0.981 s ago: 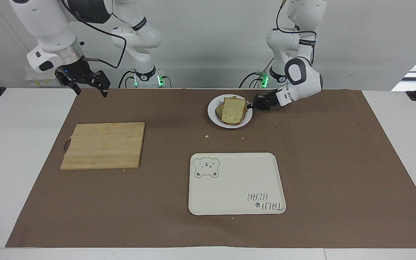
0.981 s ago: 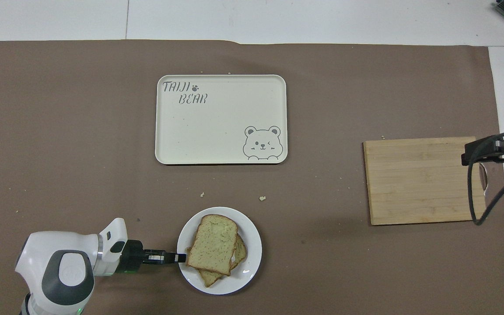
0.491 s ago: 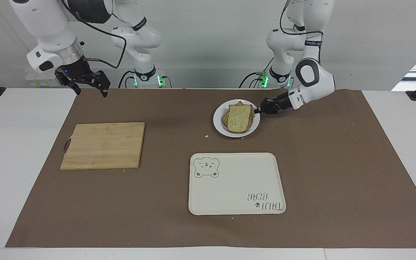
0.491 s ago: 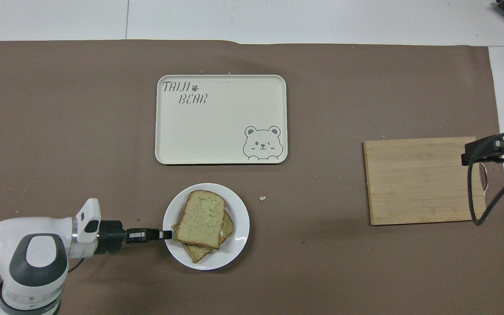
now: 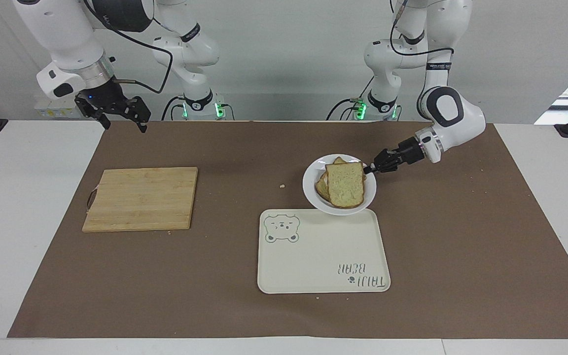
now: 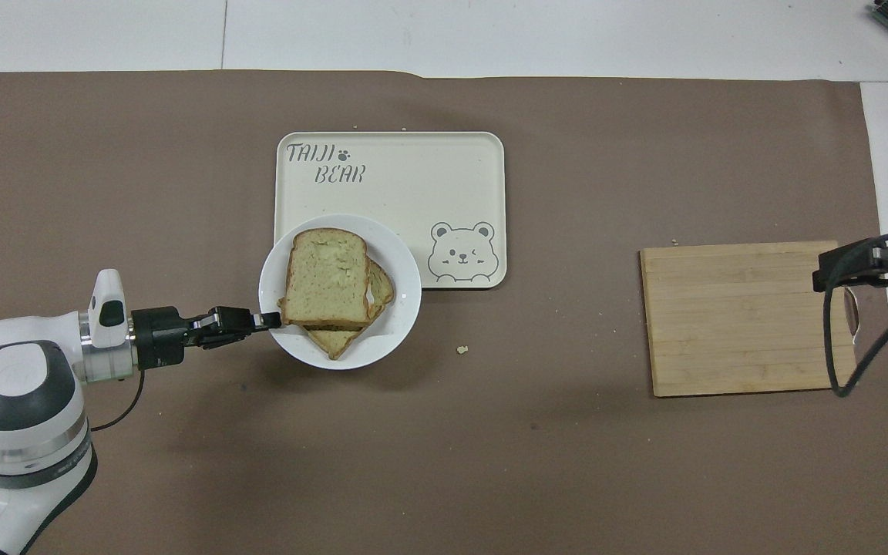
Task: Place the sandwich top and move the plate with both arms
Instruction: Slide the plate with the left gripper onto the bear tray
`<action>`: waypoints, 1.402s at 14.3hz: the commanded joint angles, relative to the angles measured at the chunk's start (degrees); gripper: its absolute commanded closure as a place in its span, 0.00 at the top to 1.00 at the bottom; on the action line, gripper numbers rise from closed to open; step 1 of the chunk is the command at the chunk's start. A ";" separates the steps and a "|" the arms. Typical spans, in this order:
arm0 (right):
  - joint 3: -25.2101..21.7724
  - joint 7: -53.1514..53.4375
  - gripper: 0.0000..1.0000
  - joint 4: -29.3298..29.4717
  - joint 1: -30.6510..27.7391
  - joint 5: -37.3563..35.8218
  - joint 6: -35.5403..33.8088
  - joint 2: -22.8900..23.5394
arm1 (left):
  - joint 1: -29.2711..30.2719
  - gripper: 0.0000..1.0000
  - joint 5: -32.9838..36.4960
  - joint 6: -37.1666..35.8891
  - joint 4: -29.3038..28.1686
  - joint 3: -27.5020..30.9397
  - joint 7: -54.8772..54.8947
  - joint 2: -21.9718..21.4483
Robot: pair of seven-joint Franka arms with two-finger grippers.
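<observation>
The small white plate (image 5: 309,190) is lifted off the mat and hangs over the tray edge nearest the robots; it also shows in the overhead view (image 6: 399,308). The sandwich top (image 5: 345,185), a pale bread slice with a brown crust, lies on another slice on the plate and also shows in the overhead view (image 6: 326,276). My left gripper (image 5: 369,169) is shut on the plate's rim at the side toward the left arm's end, seen too in the overhead view (image 6: 269,318). My right gripper (image 5: 124,123) waits open and empty in the air over the handle end of the wooden cutting board.
A cream tray with a bear drawing (image 5: 323,256) lies on the brown mat, also in the overhead view (image 6: 413,177). A wooden cutting board (image 5: 141,197) lies toward the right arm's end (image 6: 745,316). A few crumbs (image 6: 460,350) lie on the mat.
My left gripper has carried the plate with the sandwich away from the robots, from the mat to over the tray's near edge. The right arm has not moved.
</observation>
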 commanded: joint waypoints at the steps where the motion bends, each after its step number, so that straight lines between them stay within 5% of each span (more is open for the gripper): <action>1: 0.33 -1.38 1.00 -1.27 -0.45 -0.11 1.28 -0.89 | -1.66 0.00 -3.39 5.96 9.85 -0.85 -3.91 6.94; 4: 0.33 -1.38 1.00 -1.27 -0.45 -0.11 1.28 -0.89 | -8.60 0.00 -4.97 20.90 18.38 -1.82 -10.85 14.49; 8: 0.33 -1.38 1.00 -1.27 -0.45 -0.11 1.19 -0.89 | -11.95 0.00 -6.29 24.45 25.77 -2.43 -11.66 23.29; 10: 0.33 -1.38 1.00 -1.27 -0.45 -0.11 1.28 -0.89 | -13.71 0.00 -5.77 27.79 26.22 -2.61 -11.74 24.27; 12: 0.33 -1.38 1.00 -1.27 -0.45 -0.11 1.28 -0.89 | -13.71 0.46 -4.54 25.70 26.31 -2.52 -11.92 24.01; 14: 0.33 -1.38 1.00 -1.27 -0.45 -0.11 1.28 -0.89 | -13.19 0.64 -4.01 23.67 25.35 -2.26 -12.45 21.74; 15: 0.33 -1.38 1.00 -1.27 -0.45 -0.11 1.28 -0.89 | -13.10 0.83 -3.66 23.75 25.26 -2.00 -12.71 20.94; 18: 0.33 -1.38 1.00 -1.27 -0.45 -0.11 1.28 -0.89 | -12.92 0.99 -0.16 23.67 23.68 -1.55 -12.71 18.05; 20: 0.33 -1.38 1.00 -1.27 -0.45 -0.11 1.28 -0.89 | -12.31 1.00 4.49 23.49 22.98 -0.68 -12.80 16.11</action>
